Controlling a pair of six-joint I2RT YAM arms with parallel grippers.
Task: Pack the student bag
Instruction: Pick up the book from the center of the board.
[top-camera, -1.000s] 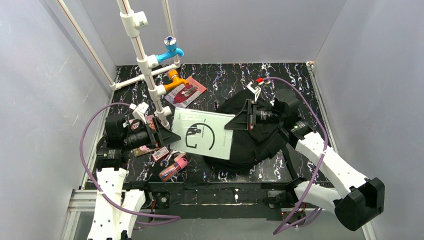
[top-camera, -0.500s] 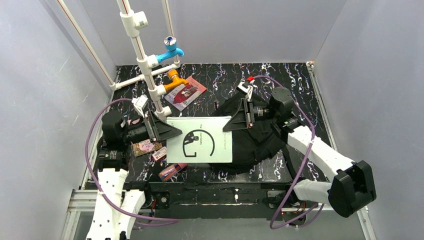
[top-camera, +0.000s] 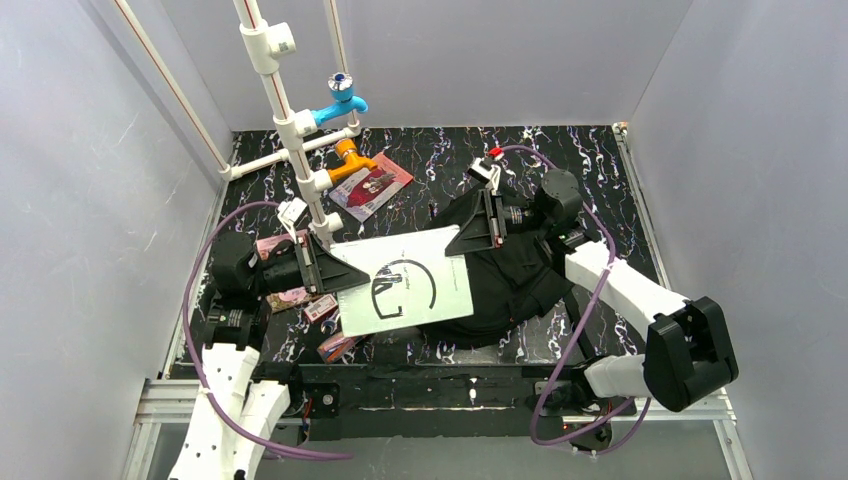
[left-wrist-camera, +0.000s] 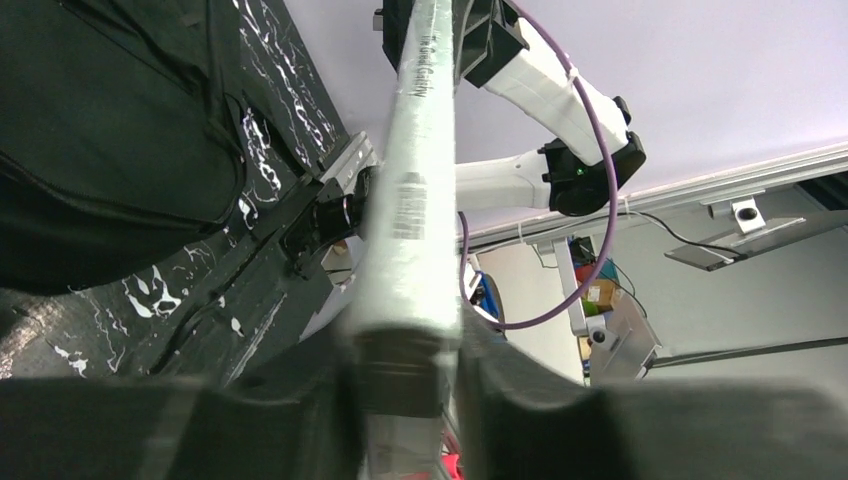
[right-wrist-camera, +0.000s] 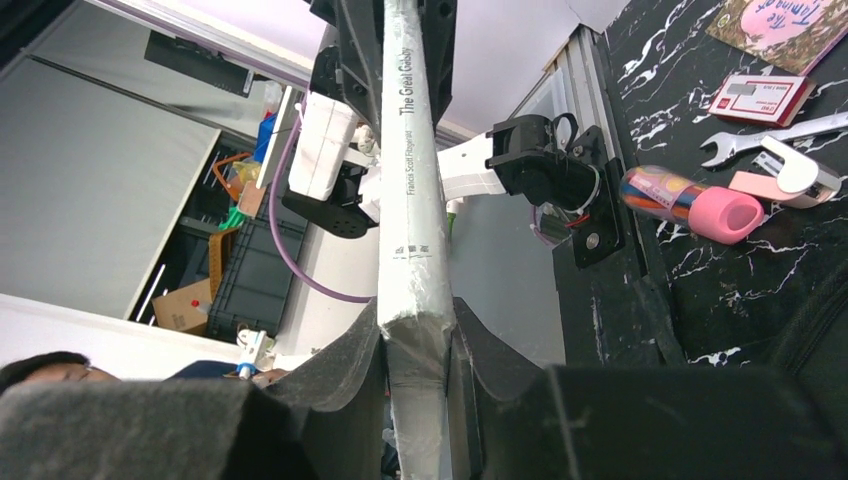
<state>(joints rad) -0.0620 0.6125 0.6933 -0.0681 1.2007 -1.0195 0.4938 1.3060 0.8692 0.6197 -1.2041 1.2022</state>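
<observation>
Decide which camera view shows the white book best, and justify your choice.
The top external view: it shows the white book whole, cover up, spanning both grippers above the student bag. Each wrist view shows only its spine edge-on between that arm's fingers, though the right wrist reveals the spine title.

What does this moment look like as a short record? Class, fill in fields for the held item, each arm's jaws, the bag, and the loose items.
held item: white book, lifted flat over the table, spine reads "The Great Gatsby"
left gripper: jaws closed on the book's left edge
right gripper: jaws closed on the book's right edge
bag: black, lying on the table, partly under the book
loose items: red booklet near the pipes; pink tube, wrench
</observation>
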